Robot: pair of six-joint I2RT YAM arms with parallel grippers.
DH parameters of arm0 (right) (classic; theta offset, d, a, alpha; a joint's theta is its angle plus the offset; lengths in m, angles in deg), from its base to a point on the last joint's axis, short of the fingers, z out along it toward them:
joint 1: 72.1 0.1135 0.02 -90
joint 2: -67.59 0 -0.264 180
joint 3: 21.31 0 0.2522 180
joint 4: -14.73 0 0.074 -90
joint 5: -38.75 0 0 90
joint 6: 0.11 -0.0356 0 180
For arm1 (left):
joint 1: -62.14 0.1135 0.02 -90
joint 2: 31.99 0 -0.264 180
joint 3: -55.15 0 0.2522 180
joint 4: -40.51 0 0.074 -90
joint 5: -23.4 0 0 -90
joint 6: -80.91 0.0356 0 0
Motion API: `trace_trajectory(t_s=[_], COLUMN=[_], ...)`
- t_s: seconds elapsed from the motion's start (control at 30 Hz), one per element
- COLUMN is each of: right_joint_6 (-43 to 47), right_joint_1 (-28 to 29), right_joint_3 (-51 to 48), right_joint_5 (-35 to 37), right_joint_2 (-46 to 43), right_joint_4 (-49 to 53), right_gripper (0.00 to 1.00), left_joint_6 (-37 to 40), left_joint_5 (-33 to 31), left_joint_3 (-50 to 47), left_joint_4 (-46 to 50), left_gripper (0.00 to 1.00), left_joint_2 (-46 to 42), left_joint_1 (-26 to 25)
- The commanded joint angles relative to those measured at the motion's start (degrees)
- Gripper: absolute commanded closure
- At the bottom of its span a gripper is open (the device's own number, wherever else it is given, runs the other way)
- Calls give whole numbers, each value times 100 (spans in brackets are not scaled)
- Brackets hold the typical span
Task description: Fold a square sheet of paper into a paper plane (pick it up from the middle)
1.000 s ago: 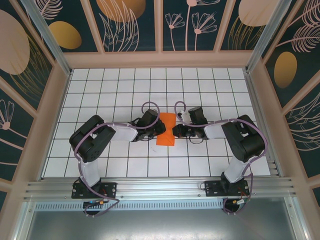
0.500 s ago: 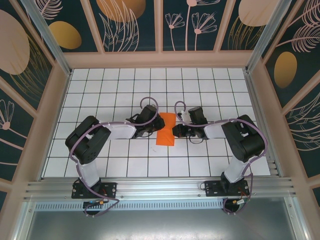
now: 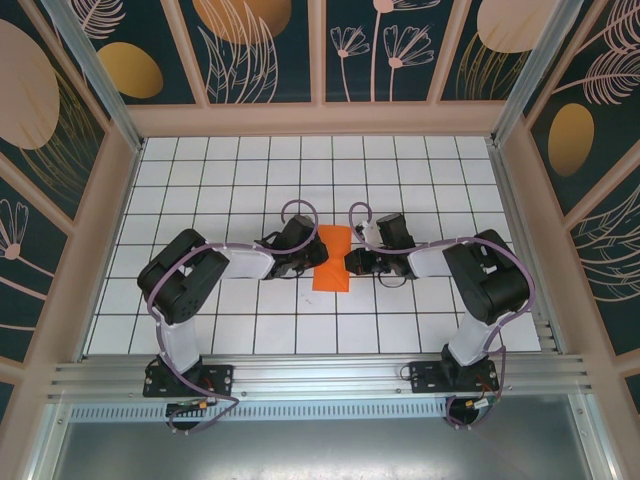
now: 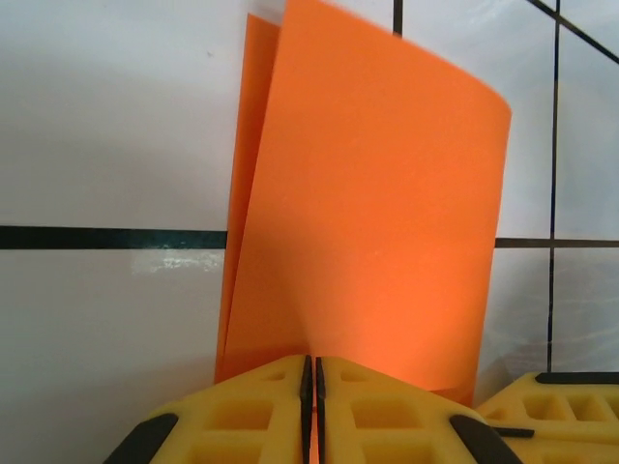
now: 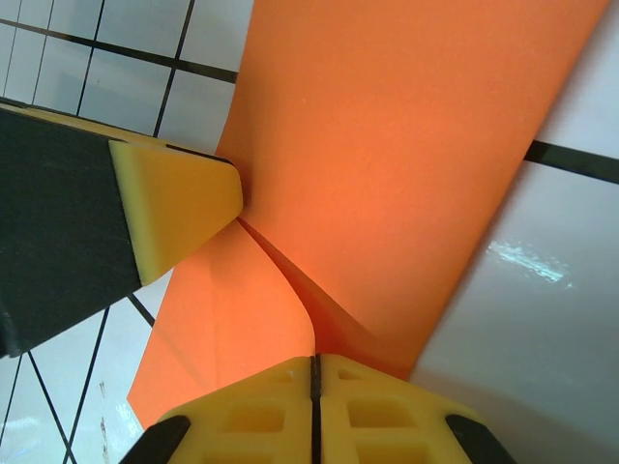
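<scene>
We hold the square sheet of paper (image 3: 331, 257) on the table between both arms. The left gripper (image 3: 312, 262) sits at the sheet's left edge and the right gripper (image 3: 350, 262) at its right edge. On the left wrist view the left gripper (image 4: 311, 365) has its yellow jaws pressed together on the sheet's (image 4: 368, 213) lower edge, with a thin line of orange caught in the seam. On the right wrist view the right gripper (image 5: 312, 372) is likewise closed tight on the sheet (image 5: 387, 145) at a bend in it, while a fingertip of the left gripper (image 5: 174, 208) touches the sheet from the side.

We judge the task to be early. The sheet is lying on the tiles and doubled over, with two layers showing, but the layers stand apart and curve, so no crease looks pressed flat. We see no nose folds, no wings, nothing pointed; nearly all the folding is left.

Under the sheet, the table (image 3: 200, 180) is glossy white tile with dark grid lines. Beyond the sheet and to both sides of it rise walls (image 3: 260, 50) of dark teal panels with pale plant motifs in tan frames, with aluminium posts (image 3: 95, 75) at the corners. Nearer than the sheet runs the metal rail (image 3: 320, 375) that carries both arm bases.
</scene>
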Motion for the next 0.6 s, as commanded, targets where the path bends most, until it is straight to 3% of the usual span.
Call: trace_trajectory(t_s=[0.0,0.3,0.57], right_joint_6=[92,92,74], right_joint_1=[145,141,142], right_joint_3=[3,16,32], right_joint_5=[434,434,423], right_joint_2=[430,434,440], right_joint_4=[73,73,65], right_gripper=[89,89,88], left_joint_6=[17,142,177], left_joint_5=[-24,-25,278], left_joint_3=[-111,27,56], left_joint_4=[-64,-41,-203], left_gripper=[85,79,80], left_joint_2=[65,-378,-185], left_joint_1=[13,10,14])
